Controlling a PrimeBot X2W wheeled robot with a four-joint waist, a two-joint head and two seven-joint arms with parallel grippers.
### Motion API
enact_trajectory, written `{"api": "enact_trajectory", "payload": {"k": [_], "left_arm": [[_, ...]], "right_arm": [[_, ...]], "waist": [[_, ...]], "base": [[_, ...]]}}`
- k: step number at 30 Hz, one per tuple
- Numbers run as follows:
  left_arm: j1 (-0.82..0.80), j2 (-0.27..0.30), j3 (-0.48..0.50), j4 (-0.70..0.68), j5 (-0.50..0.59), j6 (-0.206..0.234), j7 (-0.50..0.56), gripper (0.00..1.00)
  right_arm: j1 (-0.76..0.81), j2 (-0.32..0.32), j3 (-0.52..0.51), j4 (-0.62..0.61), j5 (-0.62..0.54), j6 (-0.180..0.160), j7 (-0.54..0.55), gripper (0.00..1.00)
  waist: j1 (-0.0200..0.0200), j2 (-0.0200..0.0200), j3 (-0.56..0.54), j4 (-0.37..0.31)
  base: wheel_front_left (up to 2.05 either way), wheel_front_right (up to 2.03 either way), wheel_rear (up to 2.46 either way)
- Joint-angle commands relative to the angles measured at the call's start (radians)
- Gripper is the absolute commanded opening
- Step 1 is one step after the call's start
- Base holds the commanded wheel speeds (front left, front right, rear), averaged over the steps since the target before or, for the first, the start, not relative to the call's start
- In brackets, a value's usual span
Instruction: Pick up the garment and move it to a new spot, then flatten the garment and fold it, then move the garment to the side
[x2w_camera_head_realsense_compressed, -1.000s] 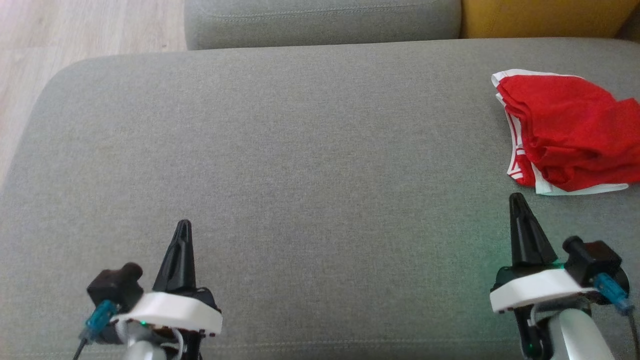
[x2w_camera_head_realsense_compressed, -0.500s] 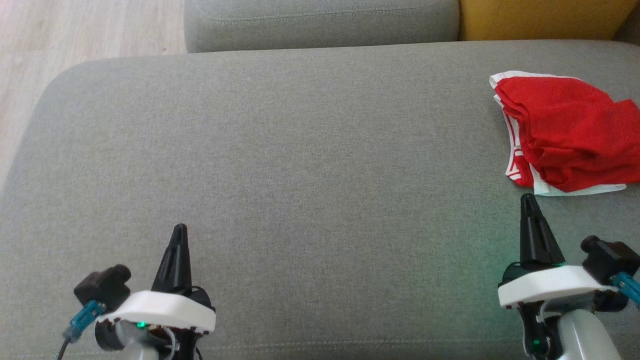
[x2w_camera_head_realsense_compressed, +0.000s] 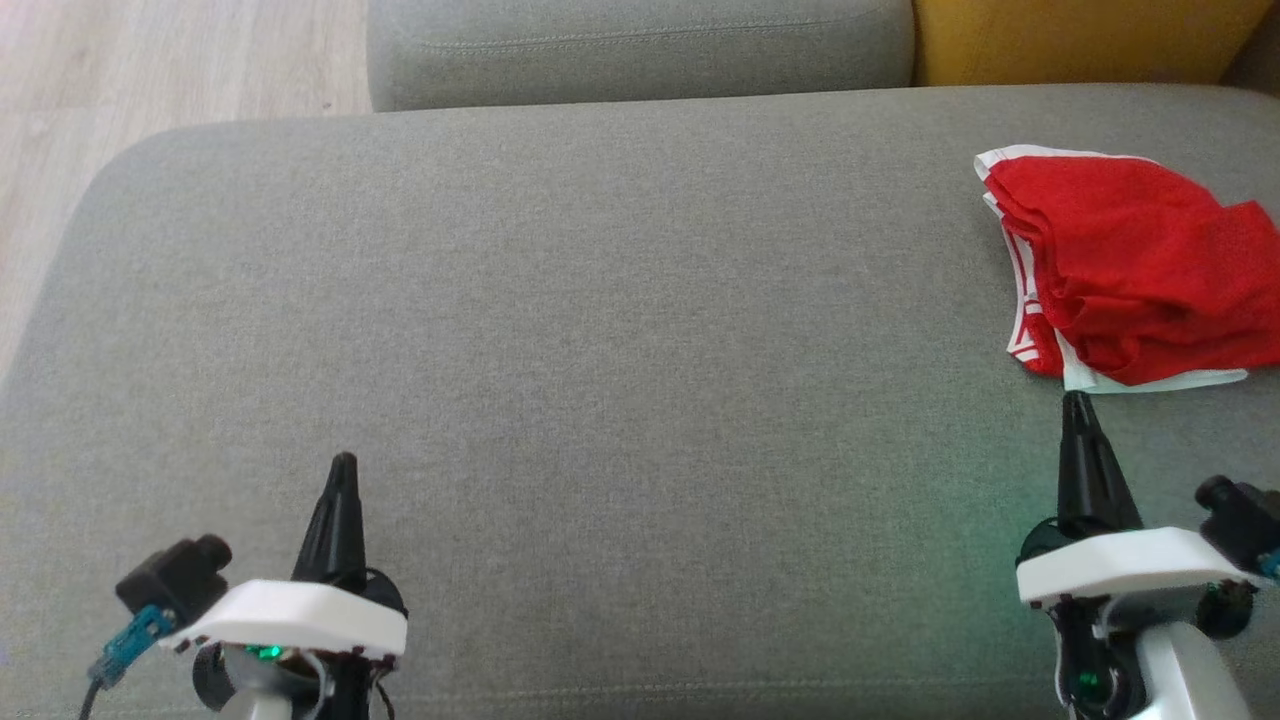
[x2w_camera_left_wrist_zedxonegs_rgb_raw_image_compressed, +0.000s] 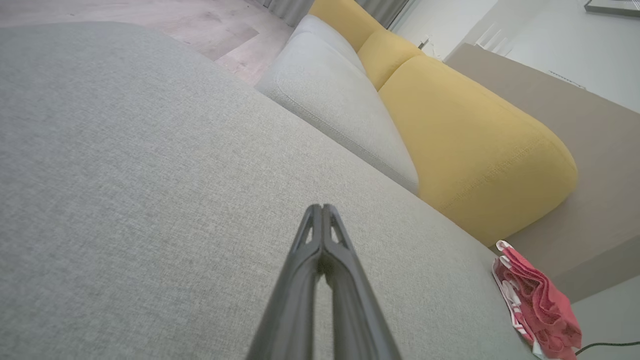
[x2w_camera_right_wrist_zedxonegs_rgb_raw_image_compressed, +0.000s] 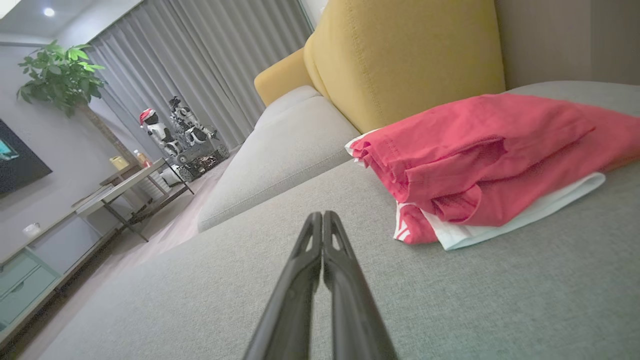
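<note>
- The garment (x2w_camera_head_realsense_compressed: 1130, 265), red with white trim, lies rumpled and loosely folded over itself at the far right of the grey sofa cushion (x2w_camera_head_realsense_compressed: 600, 350)
- It looks light, soft and limp, so it should sag and drape when lifted rather than slip or break; the near white-edged corner or the banded left edge seems the surest pinch, though which layer is which is hard to tell
- The right gripper (x2w_camera_head_realsense_compressed: 1077, 405) is clenched on nothing, its tip just short of the garment's near edge and apart from it
- The left gripper (x2w_camera_head_realsense_compressed: 343, 462) is likewise clenched and empty, well apart from the cloth
</note>
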Motion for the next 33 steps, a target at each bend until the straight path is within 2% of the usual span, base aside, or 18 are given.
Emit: {"api": "enact_trajectory", "payload": {"k": [1, 33], "left_arm": [[-0.056, 0.015, 0.021, -0.027, -0.027, -0.008, 0.005, 0.00], [-0.078, 0.023, 0.079, -0.002, -0.361, -0.042, 0.090, 0.00]], "right_arm": [[-0.041, -0.002, 0.000, -0.034, 0.032, 0.000, 0.008, 0.00], [-0.043, -0.003, -0.027, -0.033, 0.420, -0.001, 0.097, 0.00]], "waist": [[0.0000, 0.0000, -0.001, 0.000], [0.0000, 0.0000, -0.016, -0.006]], "base": [[0.00, 0.00, 0.00], [0.00, 0.00, 0.00]]}}
